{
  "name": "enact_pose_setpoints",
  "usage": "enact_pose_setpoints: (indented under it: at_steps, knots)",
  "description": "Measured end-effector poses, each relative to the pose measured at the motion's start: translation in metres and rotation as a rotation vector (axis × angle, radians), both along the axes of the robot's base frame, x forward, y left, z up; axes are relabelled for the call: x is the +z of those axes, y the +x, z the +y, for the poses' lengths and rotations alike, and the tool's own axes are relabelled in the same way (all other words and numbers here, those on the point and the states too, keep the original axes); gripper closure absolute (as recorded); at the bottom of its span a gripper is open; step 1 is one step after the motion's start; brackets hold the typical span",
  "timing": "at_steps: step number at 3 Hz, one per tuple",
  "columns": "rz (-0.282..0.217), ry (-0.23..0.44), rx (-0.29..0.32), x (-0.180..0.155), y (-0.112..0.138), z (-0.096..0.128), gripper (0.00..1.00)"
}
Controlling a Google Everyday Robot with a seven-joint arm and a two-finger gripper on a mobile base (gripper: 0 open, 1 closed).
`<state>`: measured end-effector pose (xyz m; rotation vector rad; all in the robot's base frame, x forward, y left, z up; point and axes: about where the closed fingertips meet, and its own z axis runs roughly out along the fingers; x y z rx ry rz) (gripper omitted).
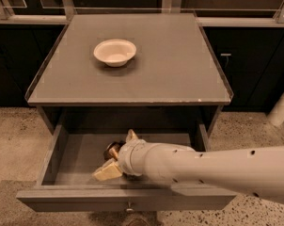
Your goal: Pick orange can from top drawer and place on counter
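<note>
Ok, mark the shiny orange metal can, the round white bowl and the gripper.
shiny orange metal can point(111, 149): camera view, exposed end.
round white bowl point(114, 52): camera view, inner floor.
gripper point(114, 155): camera view, between fingertips, in drawer point(76, 155).

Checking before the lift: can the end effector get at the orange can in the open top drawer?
Probably yes. The end effector sits inside the top drawer right at the orange can, with nothing visible between them; the drawer is pulled well out.

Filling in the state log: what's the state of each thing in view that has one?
top drawer: pulled open.
orange can: inside the drawer, partly hidden by the claw.
claw: down in the drawer, at the can.
white bowl: upright, empty, on the counter.
</note>
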<state>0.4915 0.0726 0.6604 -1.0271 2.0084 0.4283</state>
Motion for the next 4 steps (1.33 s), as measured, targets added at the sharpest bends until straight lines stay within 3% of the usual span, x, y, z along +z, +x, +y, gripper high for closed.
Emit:
enact_pose_setpoints:
  at_steps: [3,4]
  knots:
    - [-0.071,-0.11,0.022,-0.023,0.005,-0.001,0.0]
    - [-0.052,-0.135,0.031,-0.035,0.003,0.0,0.0]
